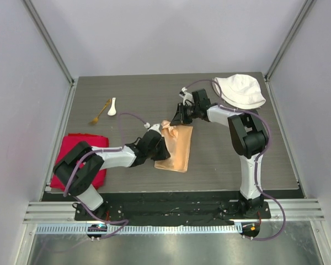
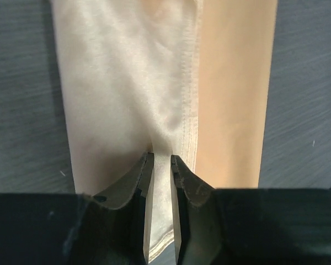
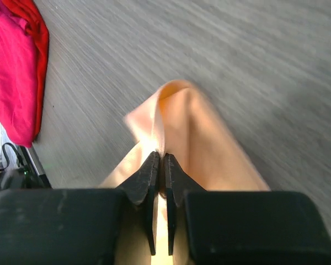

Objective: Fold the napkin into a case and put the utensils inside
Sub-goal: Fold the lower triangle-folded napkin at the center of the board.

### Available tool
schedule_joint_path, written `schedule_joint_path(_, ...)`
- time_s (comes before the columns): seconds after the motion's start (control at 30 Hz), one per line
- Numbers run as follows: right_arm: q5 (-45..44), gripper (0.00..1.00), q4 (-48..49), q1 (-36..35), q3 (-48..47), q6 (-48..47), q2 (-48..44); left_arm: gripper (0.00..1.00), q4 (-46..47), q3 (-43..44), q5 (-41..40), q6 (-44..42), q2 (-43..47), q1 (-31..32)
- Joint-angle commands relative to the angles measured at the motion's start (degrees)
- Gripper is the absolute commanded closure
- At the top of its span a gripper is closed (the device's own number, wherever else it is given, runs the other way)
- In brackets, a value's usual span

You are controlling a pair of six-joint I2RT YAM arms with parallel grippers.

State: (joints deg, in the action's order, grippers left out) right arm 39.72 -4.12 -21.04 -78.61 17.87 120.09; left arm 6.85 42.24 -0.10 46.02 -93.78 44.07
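The peach-orange napkin (image 1: 176,149) lies partly folded in the middle of the table, a narrow layered strip. My left gripper (image 1: 165,148) comes in from the left at the napkin's near-left edge and is shut on a pale fold of the napkin (image 2: 127,83), with cloth between its tips (image 2: 161,157). My right gripper (image 1: 174,123) is at the far-left corner, shut on the napkin (image 3: 204,143) and lifting that corner into a peak (image 3: 160,157). The white spoon (image 1: 111,108) and gold fork (image 1: 99,114) lie side by side at the far left.
A bright red cloth (image 1: 80,160) lies bunched at the near left, beside my left arm's elbow, and shows at the right wrist view's edge (image 3: 16,66). A white fabric hat (image 1: 240,91) sits at the far right behind my right arm.
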Motion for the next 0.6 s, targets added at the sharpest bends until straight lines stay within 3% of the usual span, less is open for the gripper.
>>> schedule_joint_path(0.0,-2.89,0.80,0.00,1.08,-5.49,-0.55,1.19,0.77,2.46,-3.30,-1.05,3.63,0.97,2.07)
schedule_joint_path(0.17,-10.87,0.71,-9.39,1.17,-9.99,-2.66,0.51,0.77,3.87,-0.50,1.59,6.09,-1.93,2.60)
schedule_joint_path(0.33,-15.82,0.61,-10.03,1.17,-2.97,-1.70,-9.42,0.76,2.82,1.27,0.98,6.36,-2.02,2.68)
schedule_joint_path(0.5,-14.50,0.63,-9.60,-1.28,3.54,-0.38,-16.81,0.76,2.20,1.53,1.15,6.54,-1.06,2.60)
schedule_joint_path(0.57,-12.92,0.71,-7.24,-2.77,6.79,0.15,-17.87,0.72,0.63,2.05,1.24,6.28,0.17,2.68)
